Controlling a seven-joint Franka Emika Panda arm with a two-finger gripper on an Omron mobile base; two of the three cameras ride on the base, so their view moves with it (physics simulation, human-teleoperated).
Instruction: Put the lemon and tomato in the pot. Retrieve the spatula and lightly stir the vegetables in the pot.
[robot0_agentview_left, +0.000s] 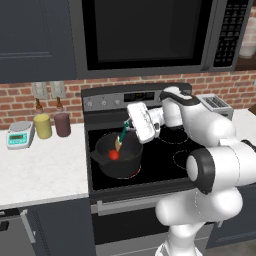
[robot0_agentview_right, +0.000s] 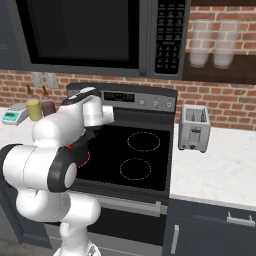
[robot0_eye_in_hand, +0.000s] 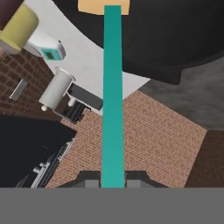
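Note:
The dark round pot (robot0_agentview_left: 125, 159) stands on the front left burner of the stove. Inside it, near the left wall, lies the small red tomato (robot0_agentview_left: 114, 155). My gripper (robot0_agentview_left: 129, 123) hangs above the pot's right rim, shut on the top of the spatula's teal handle (robot0_agentview_left: 124, 133). The spatula's tan blade (robot0_agentview_left: 119, 144) points down into the pot, just above the tomato. In the hand view the teal handle (robot0_eye_in_hand: 113, 96) runs up from my gripper (robot0_eye_in_hand: 113, 180) to the blade (robot0_eye_in_hand: 104, 6) over the black pot (robot0_eye_in_hand: 175, 35). The lemon is hidden.
A yellow jar (robot0_agentview_left: 43, 126), a maroon jar (robot0_agentview_left: 62, 124) and a small scale (robot0_agentview_left: 20, 134) stand on the white counter left of the stove. A toaster (robot0_agentview_right: 194, 127) sits on the right counter. The microwave (robot0_agentview_left: 145, 32) hangs low over the cooktop (robot0_agentview_right: 142, 160).

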